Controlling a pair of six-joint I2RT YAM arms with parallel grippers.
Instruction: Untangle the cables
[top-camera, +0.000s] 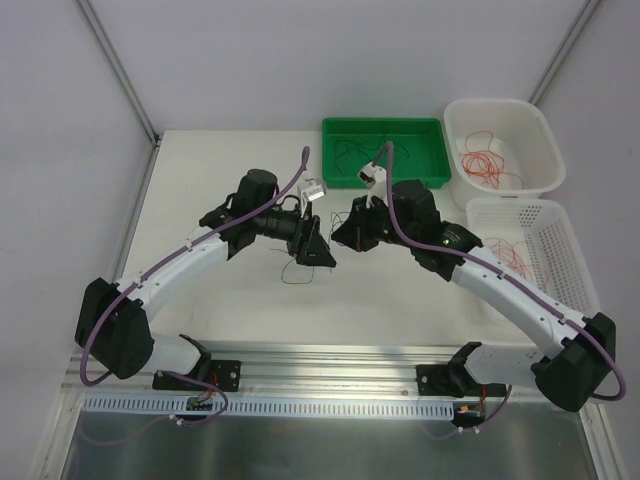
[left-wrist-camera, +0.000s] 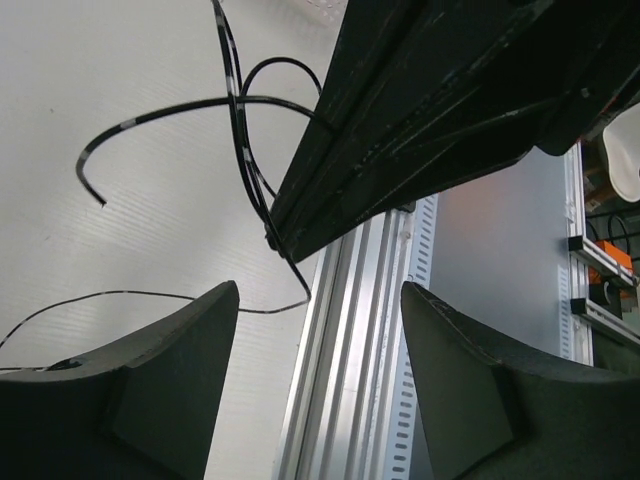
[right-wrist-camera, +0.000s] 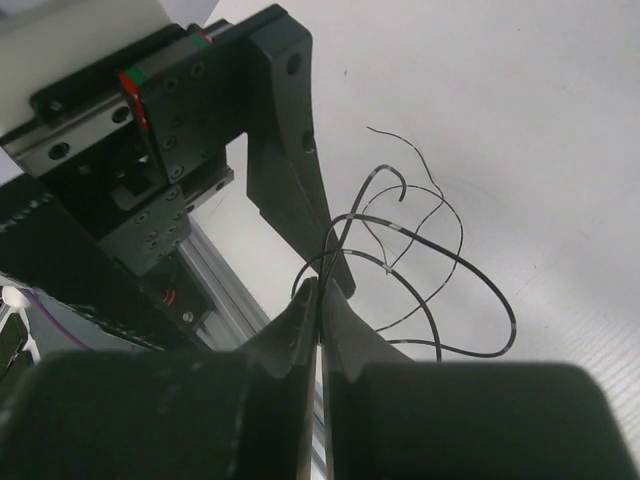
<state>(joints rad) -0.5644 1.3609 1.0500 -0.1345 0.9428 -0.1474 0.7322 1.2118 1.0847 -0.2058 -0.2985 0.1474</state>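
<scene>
Right gripper (right-wrist-camera: 320, 290) clenched on black cables (left-wrist-camera: 235, 100) at frame centre; left gripper (left-wrist-camera: 318, 300) released, empty. Some cable ends are visible within the frame. Green tray (top-camera: 383, 121), upper centre: dark cables (top-camera: 360, 150), barely legible. White bin (top-camera: 497, 103) and basket (top-camera: 510, 204), right: red cables (top-camera: 485, 160).

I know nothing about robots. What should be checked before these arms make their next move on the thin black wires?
1. Right fingers pinching the black cables: ok, shut on them.
2. Left fingers around a strand: not ok, open with nothing gripped.
3. Loops separated: not ok, they cross one another.
4. Cables lifted off the table: ok.
5. Green tray in place at the far edge: ok.
</scene>
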